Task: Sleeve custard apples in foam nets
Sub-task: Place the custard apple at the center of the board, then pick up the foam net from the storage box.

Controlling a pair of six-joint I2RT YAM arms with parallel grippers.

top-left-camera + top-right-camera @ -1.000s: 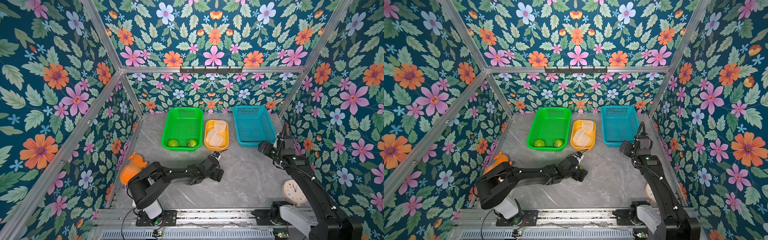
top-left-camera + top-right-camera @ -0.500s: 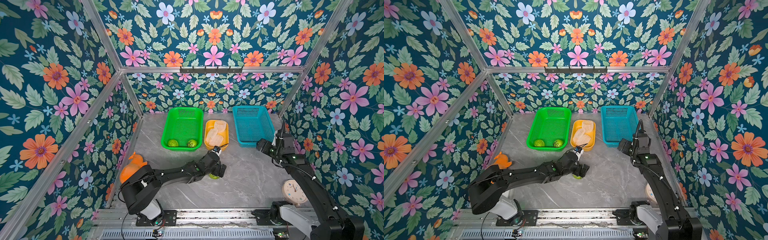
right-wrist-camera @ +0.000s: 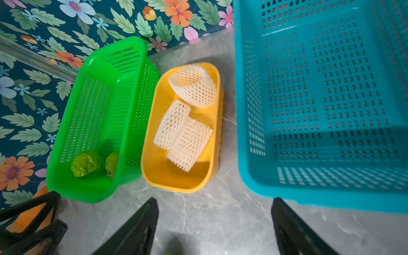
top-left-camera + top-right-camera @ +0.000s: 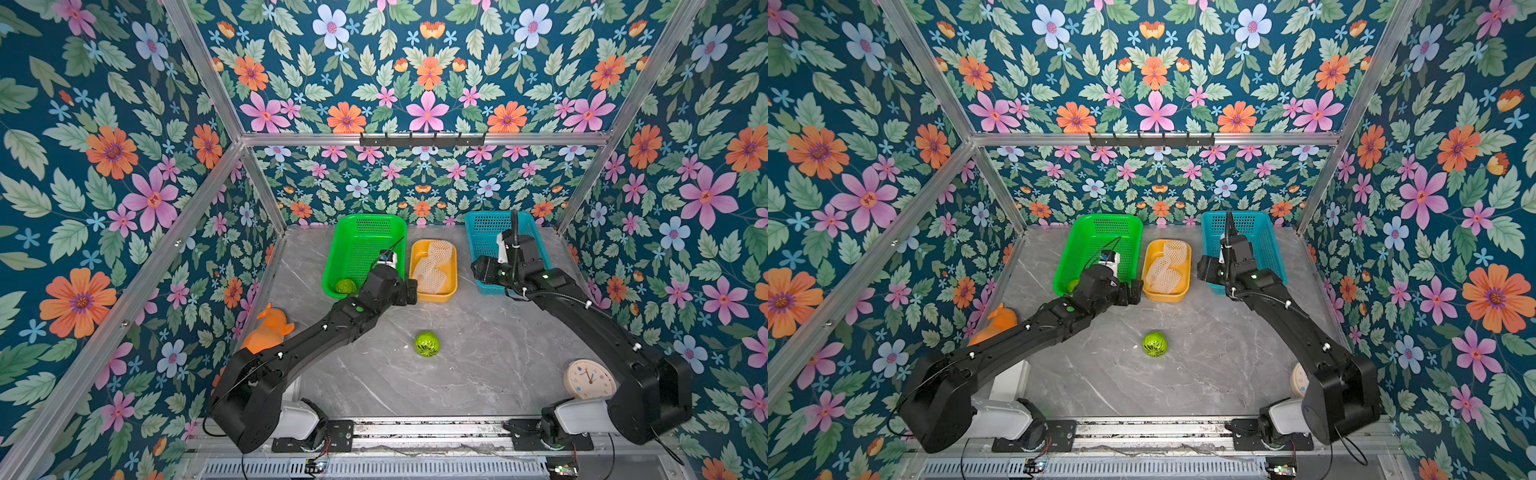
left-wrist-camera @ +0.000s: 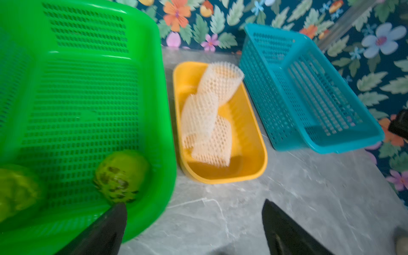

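On my grey marble counter (image 4: 478, 332), the green perforated plastic basket (image 4: 361, 245) at the back edge holds two bumpy green custard apples (image 3: 87, 163). The yellow plastic tray (image 4: 434, 296) holds the cream foam mesh nets (image 3: 185, 132). A third custard apple (image 4: 427, 344) lies mid-counter. My left gripper (image 5: 194, 207) and right gripper (image 3: 215, 201) gape empty. Next, I reckon, fetch a net.

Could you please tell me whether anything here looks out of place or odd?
Yes: one custard apple lies loose on the tabletop, apart from the other two custard apples in the green basket. It is unsleeved; all three foam nets lie in the yellow tray. Nothing looks spilled or damaged.
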